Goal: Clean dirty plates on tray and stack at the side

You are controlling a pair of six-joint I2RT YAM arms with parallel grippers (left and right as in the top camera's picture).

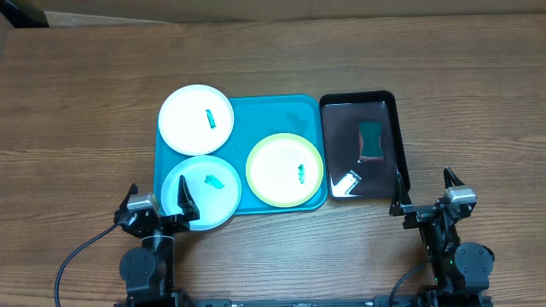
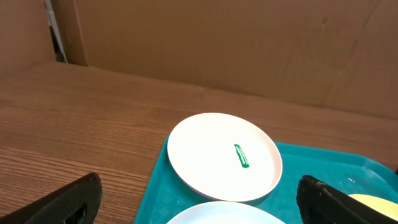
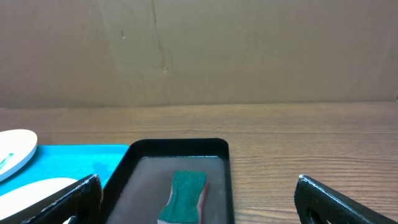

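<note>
The turquoise tray lies near the middle of the bench, its long side running along the near edge, and it carries all three plates. The white plate sits at the tray's far-left corner and juts over the rim. The light blue plate sits at the near-left corner, overhanging the near rim and just beside the white one. The yellow-green rimmed plate rests toward the tray's near-right corner, apart from the other two. Each plate bears a small teal smear near its middle. A glossy black tray stands just beside the turquoise tray on the right, with a green sponge lying inside it. The left gripper hangs at the near edge of the bench, released and grasping nothing, its jaws spread wide and one finger over the light blue plate's near-left rim. The right gripper hangs at the near edge by the black tray's near-right corner, likewise released and bare.
</note>
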